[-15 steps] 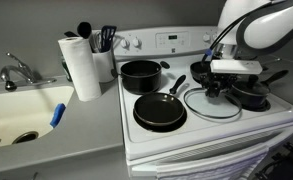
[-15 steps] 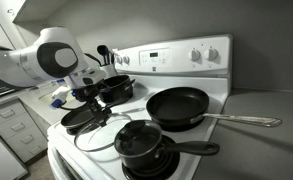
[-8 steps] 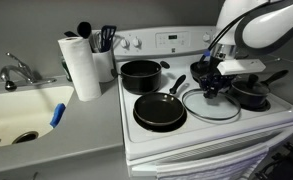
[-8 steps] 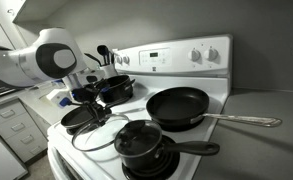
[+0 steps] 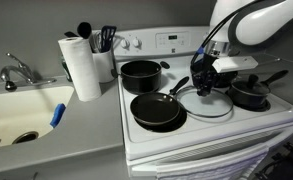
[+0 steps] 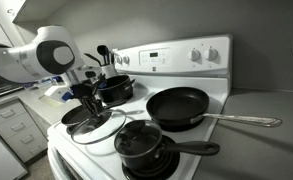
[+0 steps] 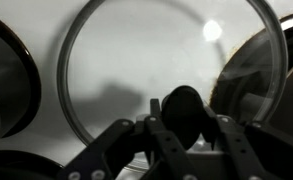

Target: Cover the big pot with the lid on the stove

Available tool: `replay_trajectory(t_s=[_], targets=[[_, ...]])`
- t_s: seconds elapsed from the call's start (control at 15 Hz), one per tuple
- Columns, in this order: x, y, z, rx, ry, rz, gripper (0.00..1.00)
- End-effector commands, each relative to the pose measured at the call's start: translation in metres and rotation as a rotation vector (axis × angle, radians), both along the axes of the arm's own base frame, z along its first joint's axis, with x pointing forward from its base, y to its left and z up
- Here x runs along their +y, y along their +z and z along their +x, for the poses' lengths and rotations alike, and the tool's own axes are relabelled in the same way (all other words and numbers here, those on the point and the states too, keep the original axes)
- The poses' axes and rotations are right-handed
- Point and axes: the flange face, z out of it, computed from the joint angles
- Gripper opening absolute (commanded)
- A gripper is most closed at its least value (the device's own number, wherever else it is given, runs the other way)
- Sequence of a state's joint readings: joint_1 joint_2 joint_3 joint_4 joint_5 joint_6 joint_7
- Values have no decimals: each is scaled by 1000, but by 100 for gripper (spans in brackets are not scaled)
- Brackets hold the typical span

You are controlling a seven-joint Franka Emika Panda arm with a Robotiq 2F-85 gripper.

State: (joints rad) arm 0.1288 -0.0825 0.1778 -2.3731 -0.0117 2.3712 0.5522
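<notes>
The big pot (image 5: 140, 75) is deep and black and stands open on the back burner of the white stove (image 5: 186, 42); it also shows in an exterior view (image 6: 116, 88). The glass lid (image 5: 210, 103) with its metal rim lies at the stove's front, also seen in an exterior view (image 6: 94, 128), where it looks slightly tilted. In the wrist view the lid (image 7: 146, 50) fills the frame and its black knob (image 7: 183, 102) sits between my fingers. My gripper (image 7: 184, 115) is shut on the knob; it shows in both exterior views (image 5: 203, 86) (image 6: 89, 100).
A shallow frying pan (image 5: 157, 111) sits next to the lid. A long-handled saucepan (image 5: 250, 95) stands on the lid's other side. A larger frying pan (image 6: 178, 105) occupies another burner. A paper towel roll (image 5: 84, 68), utensil holder (image 5: 104, 55) and sink (image 5: 21, 115) lie beside the stove.
My gripper has moved sideways and slightly up, still closed on the lid's knob. The lid has shifted a little towards the frying pan and one edge has risen.
</notes>
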Motion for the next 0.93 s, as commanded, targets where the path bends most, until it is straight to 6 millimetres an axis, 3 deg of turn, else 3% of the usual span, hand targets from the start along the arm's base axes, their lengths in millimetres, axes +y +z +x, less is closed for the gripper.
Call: replay_trajectory(t_s=[0.0, 0.07, 0.2, 0.27, 0.53, 0.6, 0.67, 0.87], targets=[[1, 1, 1, 0, -5, 1, 14], [1, 0, 1, 2, -6, 1, 39], [0, -1, 1, 3, -7, 1, 39], [0, -1, 1, 3, -7, 1, 14], [2, 6, -3, 9, -46, 38, 14], [1, -1, 0, 11, -31, 24, 39], [-1, 0, 0, 8, -36, 18, 14], [-19, 2, 0, 1, -47, -9, 14]])
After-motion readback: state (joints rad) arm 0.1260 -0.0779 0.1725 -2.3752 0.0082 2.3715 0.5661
